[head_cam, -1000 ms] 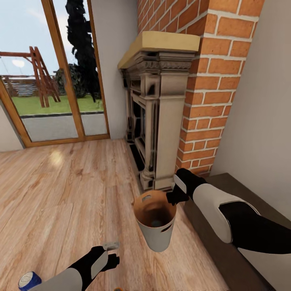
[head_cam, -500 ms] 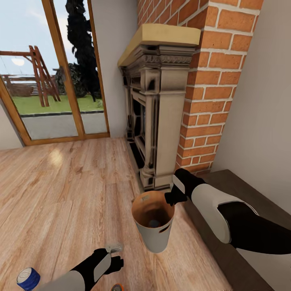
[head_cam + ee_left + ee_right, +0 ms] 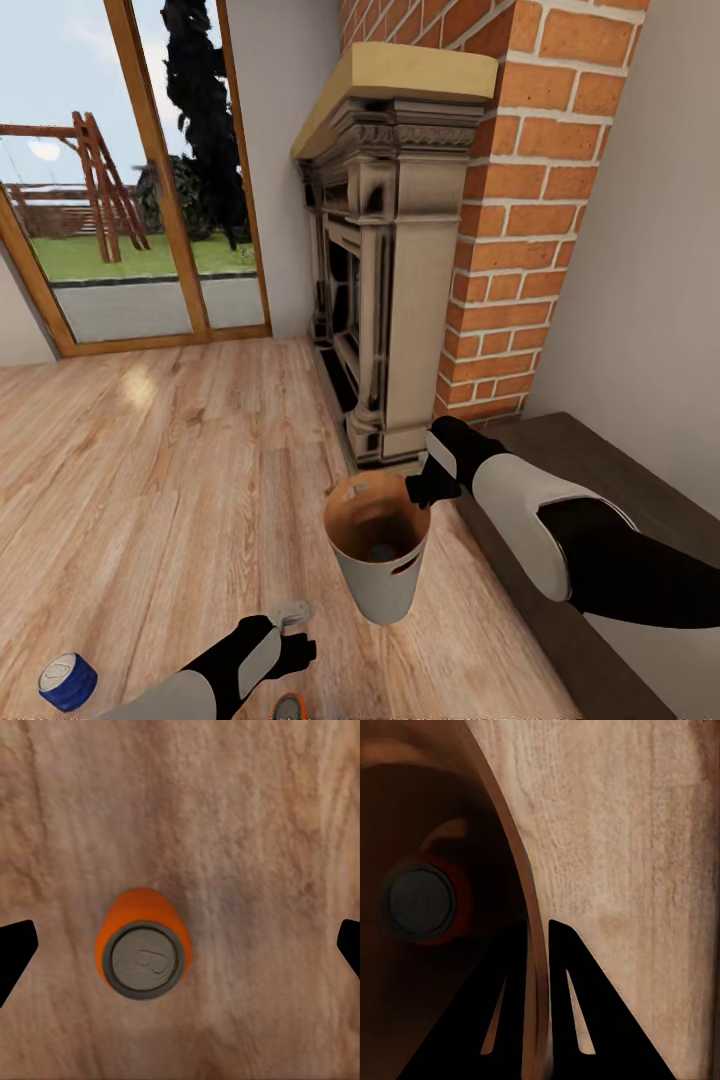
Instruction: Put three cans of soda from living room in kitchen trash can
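Soda cans: three in play. An orange can (image 3: 142,952) stands upright on the wood plank floor (image 3: 150,480) directly under the left gripper; its rim also peeks in at the bottom edge of the head view. A dark blue can (image 3: 68,682) stands on the floor well off to that arm's outer side. A third orange can (image 3: 424,904) already lies inside the bin.

Trash can: the small tapered bin (image 3: 390,590), pale outside and brown inside, is carried off the floor near the fireplace (image 3: 385,290). Judging by this, the bin has been brought to the cans, saving trips with single cans.

Right gripper (image 3: 420,492): fingers pinched together over the bin's rim, one inside the wall and one outside, as the right wrist view shows. That rim grip leaves the mouth facing up and unobstructed for dropping cans in.

Left gripper (image 3: 296,612): fingers spread wide, their tips at opposite edges of the left wrist view with the orange can between them but nearer one side. It points down at the can's silver top and holds nothing.

Step in hand: likely lining up a top-down grasp on the orange floor can; the offset suggests a small sideways correction before descending.

Progress: one can binned, two on the floor, and the bin is in the living room, not the kitchen.

Risk: a glancing finger could tip the upright can and send it rolling.
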Controlling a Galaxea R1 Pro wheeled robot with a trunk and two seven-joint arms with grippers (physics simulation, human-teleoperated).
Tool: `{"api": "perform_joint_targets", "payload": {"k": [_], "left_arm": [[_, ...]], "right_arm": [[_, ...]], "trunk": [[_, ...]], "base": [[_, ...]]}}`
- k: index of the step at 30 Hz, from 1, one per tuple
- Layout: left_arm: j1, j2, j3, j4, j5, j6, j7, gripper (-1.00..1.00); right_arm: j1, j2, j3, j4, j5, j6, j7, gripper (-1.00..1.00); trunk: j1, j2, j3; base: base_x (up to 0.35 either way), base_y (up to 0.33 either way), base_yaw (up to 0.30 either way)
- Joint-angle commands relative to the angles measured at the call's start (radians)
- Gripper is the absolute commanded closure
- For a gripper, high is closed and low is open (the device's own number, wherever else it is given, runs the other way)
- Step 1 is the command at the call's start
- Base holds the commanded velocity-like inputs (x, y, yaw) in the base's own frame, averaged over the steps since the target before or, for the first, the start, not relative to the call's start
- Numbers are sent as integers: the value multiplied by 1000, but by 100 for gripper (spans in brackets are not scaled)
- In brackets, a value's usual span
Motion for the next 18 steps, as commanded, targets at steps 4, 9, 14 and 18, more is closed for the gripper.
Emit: {"api": "perform_joint_targets", "payload": {"k": [4, 9, 14, 18], "left_arm": [[0, 0, 0, 0, 1, -10, -1, -100], [0, 1, 0, 0, 1, -15, -2, -100], [0, 1, 0, 0, 1, -20, -1, -100], [0, 1, 0, 0, 0, -25, -2, -100]], "right_arm": [[-10, 0, -11, 5, -17, 0, 4, 100], [-35, 0, -11, 29, -17, 0, 4, 100], [-62, -1, -10, 51, -17, 0, 4, 100], [-74, -1, -10, 58, -17, 0, 3, 100]], "trunk": [[11, -21, -9], [11, -21, -9], [11, -21, -9], [20, -36, -23]], "base": [[0, 0, 0], [0, 0, 0], [0, 0, 0], [0, 0, 0]]}}
